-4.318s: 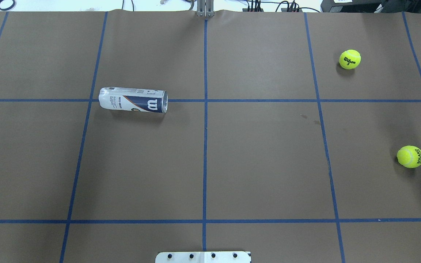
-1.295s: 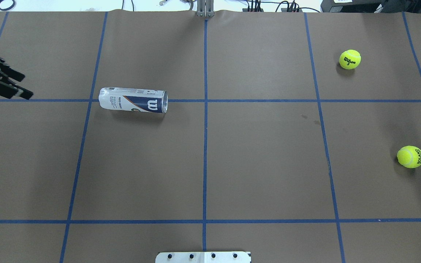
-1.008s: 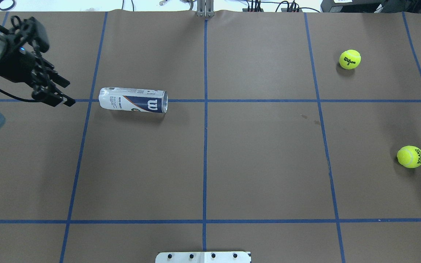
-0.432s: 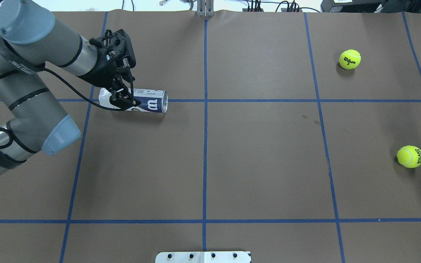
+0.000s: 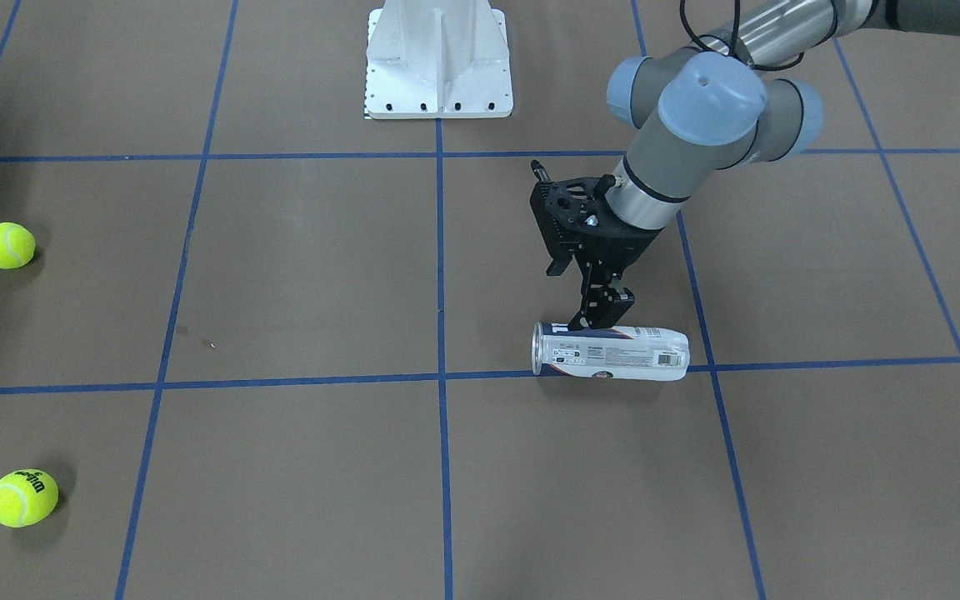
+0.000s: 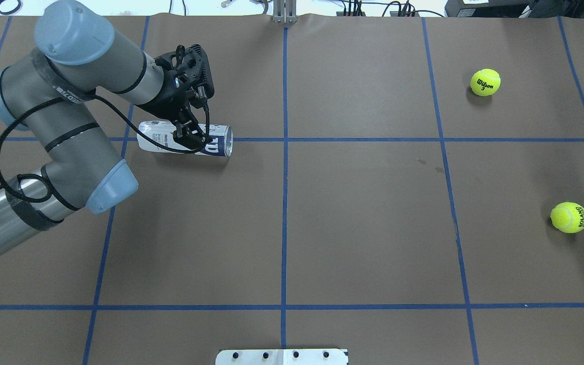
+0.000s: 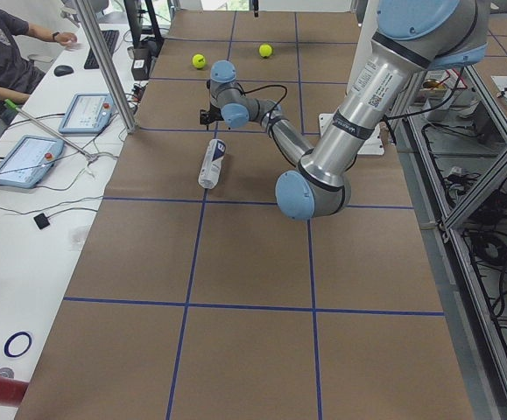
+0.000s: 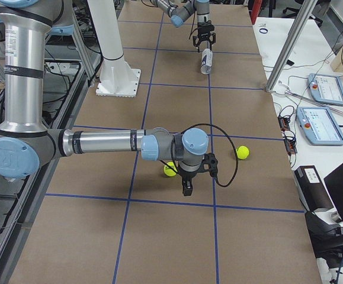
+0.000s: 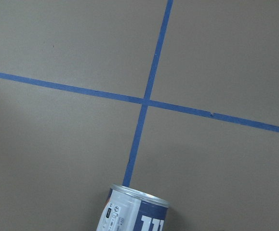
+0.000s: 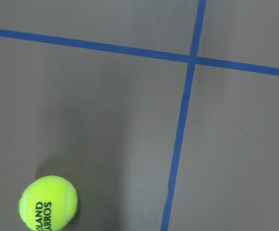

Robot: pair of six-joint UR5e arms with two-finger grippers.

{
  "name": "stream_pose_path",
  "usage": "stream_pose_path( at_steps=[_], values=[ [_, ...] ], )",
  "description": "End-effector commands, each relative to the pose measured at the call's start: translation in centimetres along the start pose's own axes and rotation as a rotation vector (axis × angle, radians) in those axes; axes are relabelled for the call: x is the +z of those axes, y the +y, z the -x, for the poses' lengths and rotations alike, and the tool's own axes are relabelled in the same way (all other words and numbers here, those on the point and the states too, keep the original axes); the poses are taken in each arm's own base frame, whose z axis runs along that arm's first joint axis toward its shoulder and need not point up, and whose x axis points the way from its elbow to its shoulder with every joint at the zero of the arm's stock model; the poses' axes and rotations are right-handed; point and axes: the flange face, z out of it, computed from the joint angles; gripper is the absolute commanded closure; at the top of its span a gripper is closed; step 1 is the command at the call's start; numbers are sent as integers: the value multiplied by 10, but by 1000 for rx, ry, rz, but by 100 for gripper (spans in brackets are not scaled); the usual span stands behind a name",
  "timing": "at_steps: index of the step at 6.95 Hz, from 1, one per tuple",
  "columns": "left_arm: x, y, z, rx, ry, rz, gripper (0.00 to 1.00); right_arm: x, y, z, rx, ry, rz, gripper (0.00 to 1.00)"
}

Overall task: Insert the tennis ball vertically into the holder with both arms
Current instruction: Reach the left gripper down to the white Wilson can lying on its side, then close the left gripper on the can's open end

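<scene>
The holder (image 6: 152, 138), a clear can with a navy-and-white label, lies on its side left of centre, with its open metal rim toward the table's middle. It also shows in the front view (image 5: 613, 354) and the left wrist view (image 9: 134, 211). My left gripper (image 6: 193, 139) hangs open well above the can's rim end, fingers pointing down (image 5: 601, 317). Two yellow tennis balls lie at the far right: a Wilson one (image 6: 485, 82) and a Roland Garros one (image 6: 569, 217). My right gripper (image 8: 186, 189) hovers beside the Roland Garros ball (image 10: 48, 203); it is open.
The white pedestal base (image 5: 438, 67) stands at the robot's edge of the table. Blue tape lines grid the brown table cover. Operators' desks with tablets (image 7: 87, 112) run along the far side.
My left arm has come in from the left edge and moved right until its gripper is over the can. The can and both balls have not moved.
</scene>
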Motion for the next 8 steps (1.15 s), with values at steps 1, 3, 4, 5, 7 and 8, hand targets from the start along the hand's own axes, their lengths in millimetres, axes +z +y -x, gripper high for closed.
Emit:
stream_pose_path(
  at_steps=[1, 3, 4, 5, 7, 8],
  values=[
    [28, -10, 1, 109, -35, 50, 6, 1, 0, -2, 2, 0, 2, 1],
    [36, -4, -3, 169, -50, 76, 1, 1, 0, -2, 2, -2, 2, 1],
    [51, -6, -16, 215, -67, 99, 1, 4, 1, -4, 5, 0, 8, 1],
    [59, -8, -22, 224, -70, 110, 1, 4, 0, -4, 6, 0, 7, 1],
    [71, -4, -19, 222, -96, 143, 1, 5, 0, -4, 6, 0, 9, 1],
    [73, -6, -21, 225, -96, 143, 1, 4, 0, -4, 3, 0, 4, 1]
  ],
)
